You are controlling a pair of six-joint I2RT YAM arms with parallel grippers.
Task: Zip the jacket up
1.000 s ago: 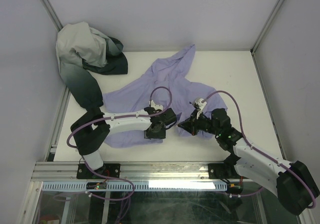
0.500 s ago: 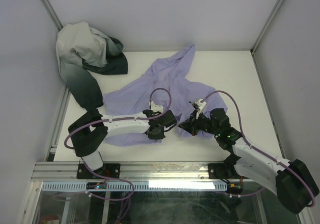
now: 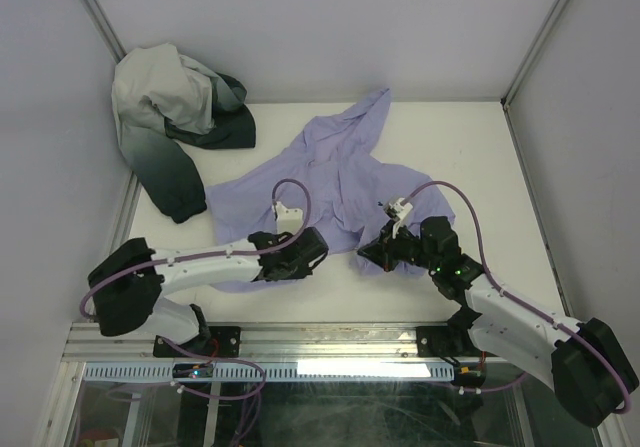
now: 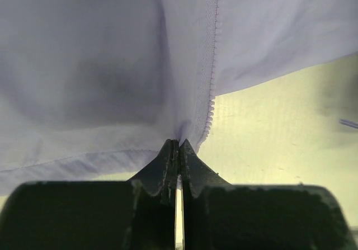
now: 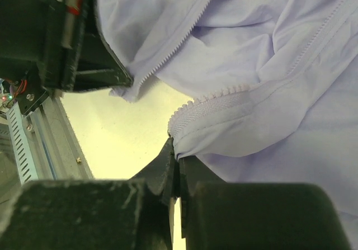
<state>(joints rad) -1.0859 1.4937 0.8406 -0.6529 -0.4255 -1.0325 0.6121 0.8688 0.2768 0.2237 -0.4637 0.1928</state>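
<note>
The jacket [image 3: 335,162] is light purple and lies open and wrinkled on the white table [image 3: 470,157], spreading away from both claws toward the far wall. The left claw [image 3: 318,251] is pressed tight on the jacket's bottom edge. In the left wrist view its two black fingers [image 4: 168,163] meet with only a thin crack between them, and the cloth is pinched right at their tips. A row of tiny zipper teeth [image 4: 212,76] runs from just past those tips up and away from the claw, and bare table shows to the right of them. The right claw [image 3: 366,253] sits just beside the left claw, and it too is squeezed tight on the jacket's bottom edge. In the right wrist view the cloth is caught at the very tips of its fingers [image 5: 166,159], where a second zipper strip [image 5: 215,98] ends. That strip stretches off to the right of the claw. The two zipper sides are apart, with a gap of table between them near the claws. A white and dark green garment [image 3: 170,117] lies bunched up far beyond the left claw, in the far left corner.
</note>
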